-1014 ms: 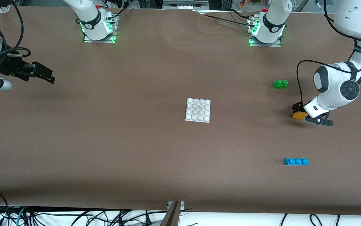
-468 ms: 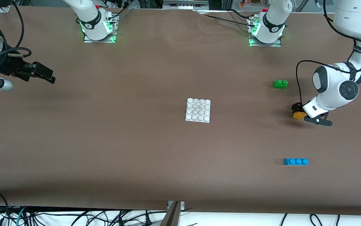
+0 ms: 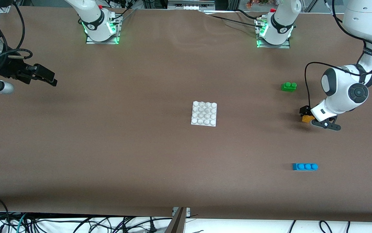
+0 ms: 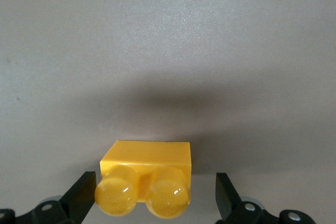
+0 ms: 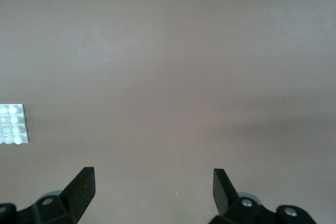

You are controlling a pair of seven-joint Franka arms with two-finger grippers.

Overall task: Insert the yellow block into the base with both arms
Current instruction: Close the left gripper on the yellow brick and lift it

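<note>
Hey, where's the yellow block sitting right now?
The yellow block lies on the table toward the left arm's end, between the open fingers of the left gripper, nearer the front camera than the green brick.

Even bright light; soft shadows; sharp focus.

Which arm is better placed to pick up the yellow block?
Left: the left gripper is down at the yellow block, open fingers flanking it. The right gripper waits at the table's right-arm end.
</note>
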